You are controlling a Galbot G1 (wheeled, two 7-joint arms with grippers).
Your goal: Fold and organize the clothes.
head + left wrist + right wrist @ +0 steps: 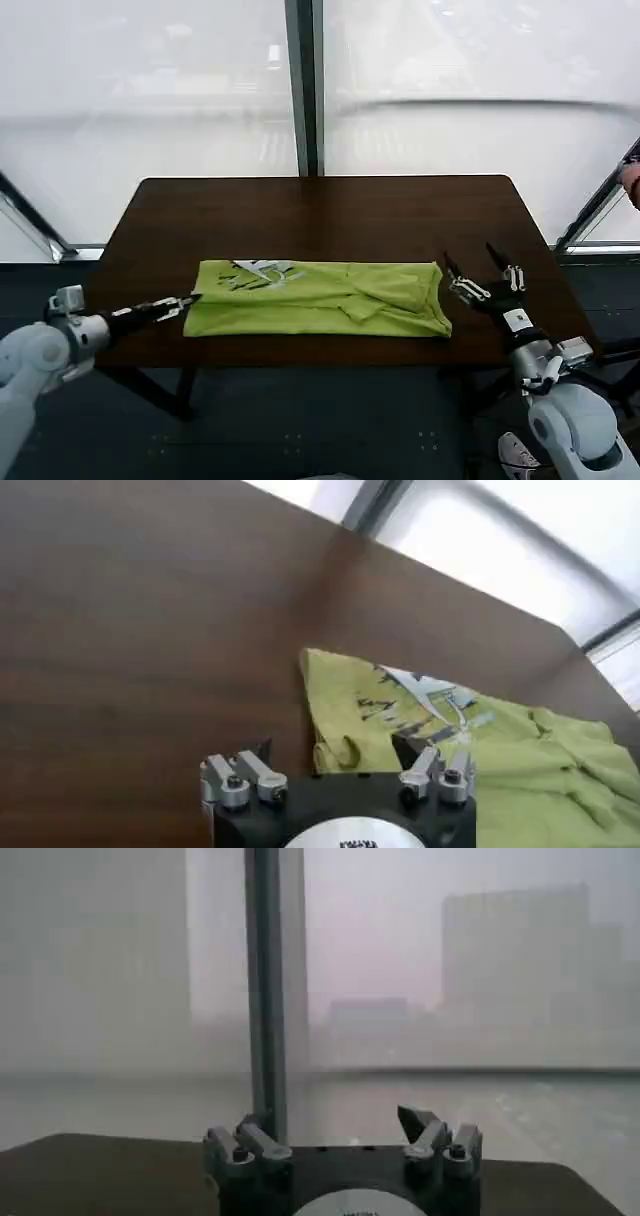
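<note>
Left gripper (183, 303): lower left of the head view, low over the table's near-left part, tips at the shirt's left edge. In the left wrist view the fingers stand apart with nothing between them; one finger (432, 763) sits over the cloth edge.
Right gripper (482, 277): lower right of the head view, just beside the shirt's right end, raised and tilted up, fingers spread wide, empty.
T-shirt (318, 297): centre of the head view, on the near half of the table, already folded into a long band running left to right; white printed mark (258, 270) at its upper left; loose creased folds toward the right end.
Table (330, 215): dark wood, bare behind the shirt.
Window post (304, 85): top centre, beyond the table's far edge.
Risk, left: a pinch on the thin cloth may take only the top layer, so the fold opens on lifting.
Risk, right: the gripper points away from the shirt; a late or high approach could miss the hem or drag the bunched end.
Risk, both: uneven lift would skew the band.
</note>
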